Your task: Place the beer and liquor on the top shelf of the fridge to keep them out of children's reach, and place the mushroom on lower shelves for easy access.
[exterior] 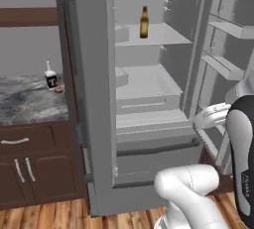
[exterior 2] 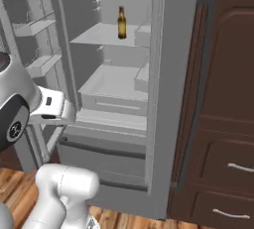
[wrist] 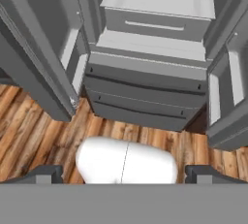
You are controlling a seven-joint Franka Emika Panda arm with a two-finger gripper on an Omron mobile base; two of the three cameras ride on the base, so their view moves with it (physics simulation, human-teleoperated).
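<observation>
Left of the open fridge [exterior: 94,124], on the bench [exterior: 25,101], we list the liquor [exterior: 50,77] upright with the mushroom [exterior: 59,89] beside it, well away from our empty, spread claw [wrist: 124,173] down before the fridge drawers; beer [exterior: 144,22] already on the top shelf [exterior: 158,35]

Amber-brown beer [exterior: 144,22], grey fridge [exterior: 94,99]

The fridge [exterior: 94,99] stands open, right of the bench [exterior: 25,106]. The beer [exterior: 144,22] stands upright on the top shelf [exterior: 163,37], near its front edge. The liquor [exterior: 50,77] stands on the bench near its right edge, the mushroom [exterior: 59,89] just beside it.
</observation>
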